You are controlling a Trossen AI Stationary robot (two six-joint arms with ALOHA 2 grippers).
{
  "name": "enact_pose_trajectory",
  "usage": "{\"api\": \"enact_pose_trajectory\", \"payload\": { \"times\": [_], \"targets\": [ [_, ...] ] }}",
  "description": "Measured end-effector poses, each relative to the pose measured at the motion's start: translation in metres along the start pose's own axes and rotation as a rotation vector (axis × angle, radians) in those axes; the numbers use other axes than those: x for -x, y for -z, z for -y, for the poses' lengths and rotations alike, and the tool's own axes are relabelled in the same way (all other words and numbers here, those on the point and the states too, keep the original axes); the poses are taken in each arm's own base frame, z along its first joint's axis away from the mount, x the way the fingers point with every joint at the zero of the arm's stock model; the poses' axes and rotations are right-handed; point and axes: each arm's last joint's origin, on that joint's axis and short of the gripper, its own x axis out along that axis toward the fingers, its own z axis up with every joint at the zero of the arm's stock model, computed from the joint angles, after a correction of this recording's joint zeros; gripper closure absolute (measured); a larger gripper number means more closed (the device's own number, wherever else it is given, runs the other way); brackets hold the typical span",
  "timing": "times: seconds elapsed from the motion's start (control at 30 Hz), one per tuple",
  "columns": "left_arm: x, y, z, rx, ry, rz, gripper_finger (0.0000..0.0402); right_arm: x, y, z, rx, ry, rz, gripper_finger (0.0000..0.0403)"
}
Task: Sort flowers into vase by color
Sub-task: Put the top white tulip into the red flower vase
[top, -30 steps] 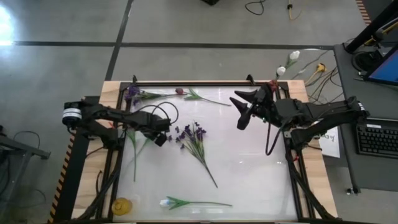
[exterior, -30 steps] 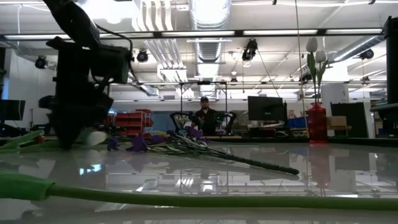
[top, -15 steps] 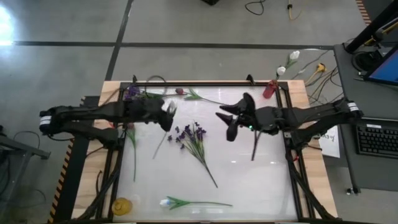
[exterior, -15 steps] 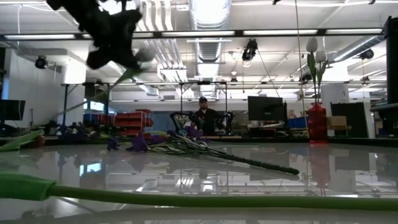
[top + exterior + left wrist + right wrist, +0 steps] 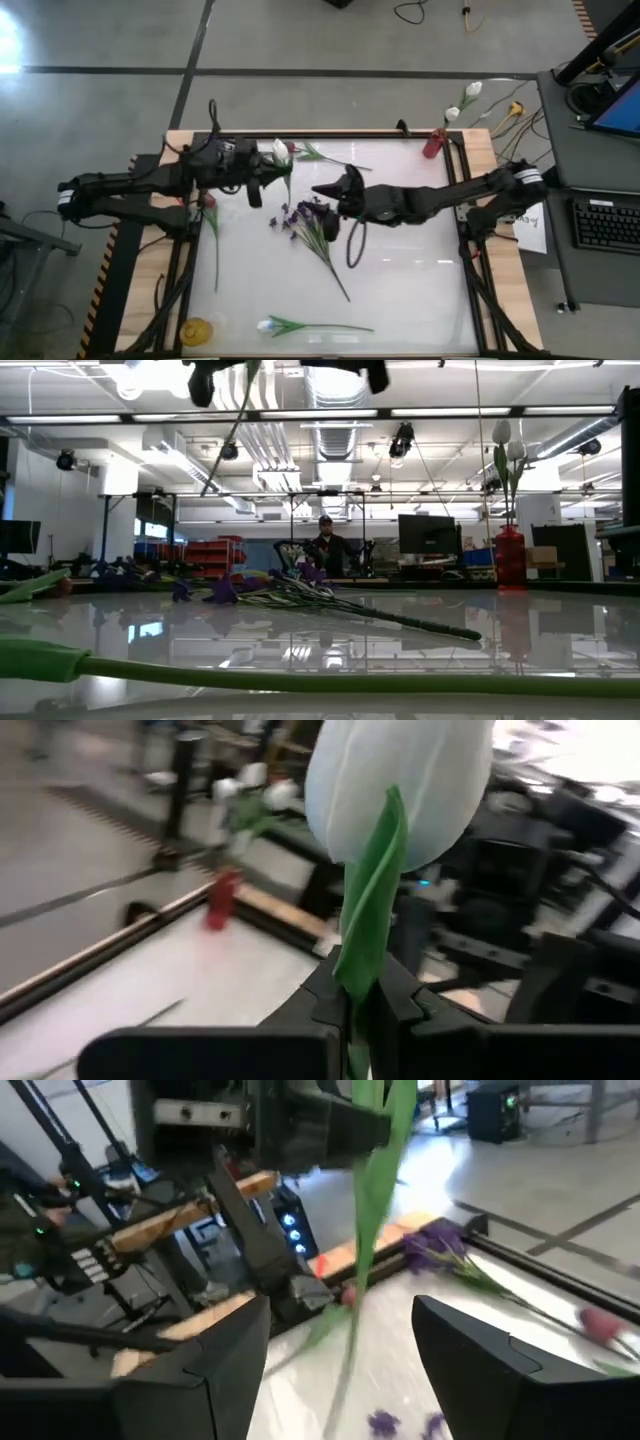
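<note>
Nearest the low cam: a white tulip (image 5: pixel 268 326) lies flat at the near table edge, its green stem (image 5: pixel 300 678) running across the low view's foreground. Yellow round obj (image 5: pixel 194 328) sits at the near-left corner, on the white surface inside the black frame.

Mid table (image 5: pixel 400 270): purple spray bunch (image 5: pixel 310 222) lies on the white surface, stems pointing toward the near side; also seen in the low view (image 5: pixel 290 592).

R gripper (image 5: pixel 330 190) is stretched to table centre, just above/beside the purple bunch's blossoms. Its fingers (image 5: pixel 470 1370) are spread wide apart, nothing betw them; the R wrist view shows a green stem (image 5: pixel 370 1200) hanging ahead of it, not touched.

L gripper (image 5: pixel 262 172) is up off the table at the far-left part, clamped on a white tulip (image 5: pixel 400 785) by the stem just under the bud; bud stands upright above the pads (image 5: pixel 400 1005). In the high view that bud (image 5: pixel 280 152) is at the gripper tip. Low view: stem (image 5: pixel 228 435) dangles from the top edge, well above the surface.

Far edge: a pink-red bud (image 5: pixel 289 147) w/ green stem lies near the held tulip, purple blossoms (image 5: pixel 212 150) at the far-left corner, another red bud (image 5: pixel 209 201) beside the L arm. Red vase (image 5: pixel 434 143) stands at the far-right corner w/ white tulips (image 5: pixel 508 440) in it. Person (image 5: pixel 326 550) seated in the room behind.
</note>
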Motion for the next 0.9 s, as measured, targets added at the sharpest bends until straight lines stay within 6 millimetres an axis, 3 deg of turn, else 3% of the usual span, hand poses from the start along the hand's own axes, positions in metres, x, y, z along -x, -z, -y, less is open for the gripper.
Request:
{"api": "enact_pose_trajectory", "payload": {
  "times": [0.2, 0.5, 0.9],
  "targets": [
    [-0.009, 0.002, 0.013, -0.057, 0.209, 0.003, 0.0402, -0.031, -0.009, -0.003, 0.0, -0.051, -0.061, 0.0166],
    [-0.008, 0.004, 0.021, -0.078, 0.25, 0.003, 0.0402, -0.044, -0.031, -0.017, 0.017, -0.087, -0.14, 0.0204],
    [-0.005, 0.004, 0.023, -0.104, 0.305, -0.013, 0.0401, -0.042, -0.039, -0.02, -0.025, -0.104, -0.123, 0.0325]
  ]
}}
